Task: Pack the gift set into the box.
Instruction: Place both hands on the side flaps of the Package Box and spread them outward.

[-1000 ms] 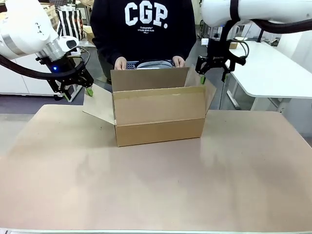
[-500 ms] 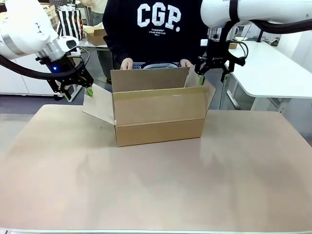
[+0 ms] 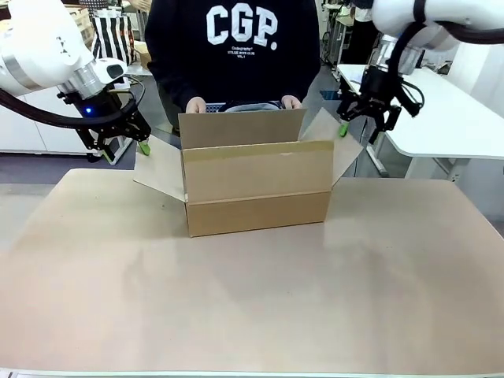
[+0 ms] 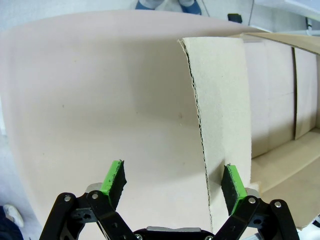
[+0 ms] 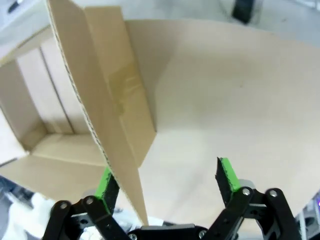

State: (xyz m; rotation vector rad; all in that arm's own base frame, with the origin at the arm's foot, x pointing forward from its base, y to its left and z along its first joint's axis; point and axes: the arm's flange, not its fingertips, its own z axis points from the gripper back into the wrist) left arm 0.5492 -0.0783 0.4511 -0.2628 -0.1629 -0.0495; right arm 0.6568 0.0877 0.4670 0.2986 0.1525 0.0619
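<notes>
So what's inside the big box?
Just bare cardboard where the wrist views look into the box. Its flaps hide part of the floor.

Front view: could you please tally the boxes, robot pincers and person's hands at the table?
Box: 1
Pincers: 2, the left pincer and the right pincer
Person's hands: 2, one hand and the other hand
Total: 5

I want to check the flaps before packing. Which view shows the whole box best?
The front view: the box stands whole, with its flaps open. The left wrist view gives one side flap and some interior; the right wrist view, the other flap and some interior.
</notes>
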